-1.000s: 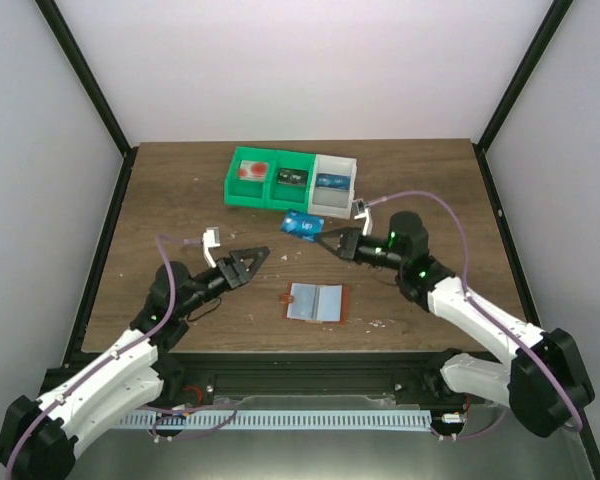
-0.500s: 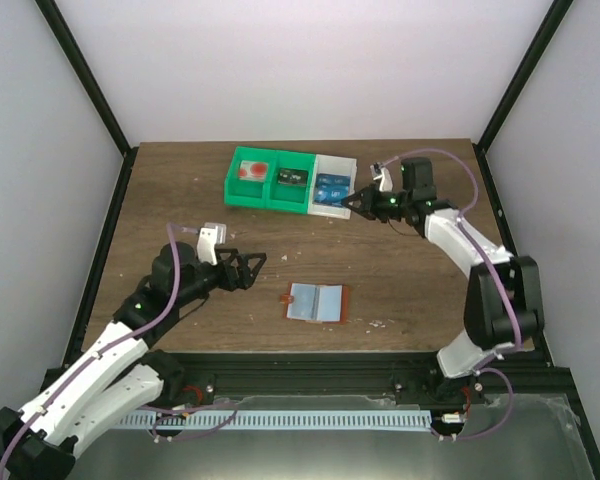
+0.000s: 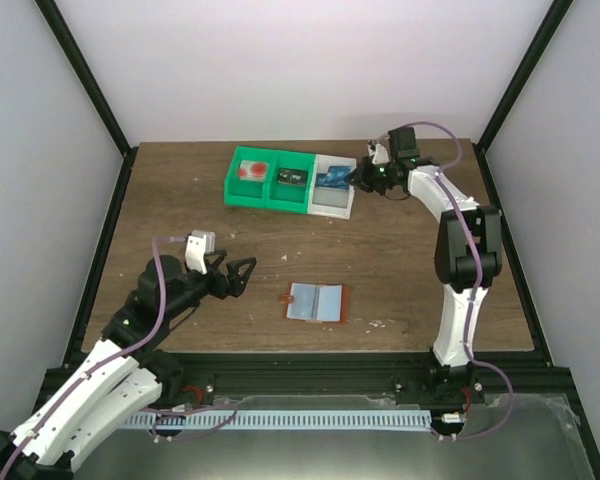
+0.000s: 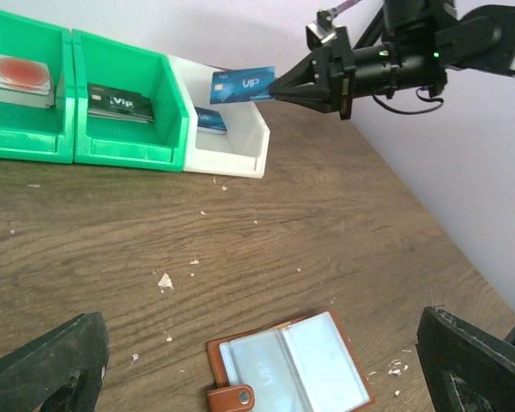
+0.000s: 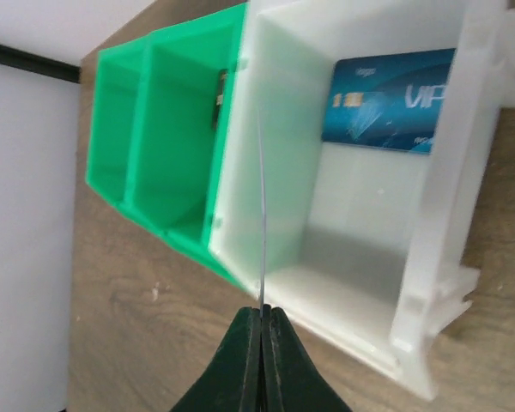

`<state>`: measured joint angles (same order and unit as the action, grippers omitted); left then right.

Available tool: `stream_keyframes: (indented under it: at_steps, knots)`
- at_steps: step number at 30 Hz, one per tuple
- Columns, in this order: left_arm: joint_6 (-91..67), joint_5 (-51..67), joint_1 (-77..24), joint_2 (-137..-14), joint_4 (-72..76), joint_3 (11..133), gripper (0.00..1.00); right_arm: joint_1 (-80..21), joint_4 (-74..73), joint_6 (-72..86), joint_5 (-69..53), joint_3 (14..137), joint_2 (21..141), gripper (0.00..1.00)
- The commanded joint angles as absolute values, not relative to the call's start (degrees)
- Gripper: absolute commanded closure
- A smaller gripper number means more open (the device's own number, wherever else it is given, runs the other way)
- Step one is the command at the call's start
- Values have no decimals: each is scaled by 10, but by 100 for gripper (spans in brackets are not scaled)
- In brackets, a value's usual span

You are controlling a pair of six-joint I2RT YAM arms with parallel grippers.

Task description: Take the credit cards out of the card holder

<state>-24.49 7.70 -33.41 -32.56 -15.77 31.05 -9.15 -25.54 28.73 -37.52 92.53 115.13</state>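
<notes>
Blue card [image 4: 242, 85] in right end effector [image 4: 278, 86]

Green-white bins [image 3: 248, 196] — wooden table [image 3: 400, 262]

From above and behind my bases, the overhead camera takes in the whole table [image 3: 180, 200]. My left wrist looks low across it; my right wrist peers closely into the white bin [image 5: 369, 257], which all three share.
</notes>
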Motion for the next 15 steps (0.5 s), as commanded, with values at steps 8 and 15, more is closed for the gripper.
stream_keyframes:
  at_steps: [8,15]
  knots:
    - [-228,75,-336,-297,-153,301,0,-88,-337,293,-338,1071,1260,100]
    - [-228,80,-336,-297,-151,301,0,-88,-344,307,-348,1138,1313,100]
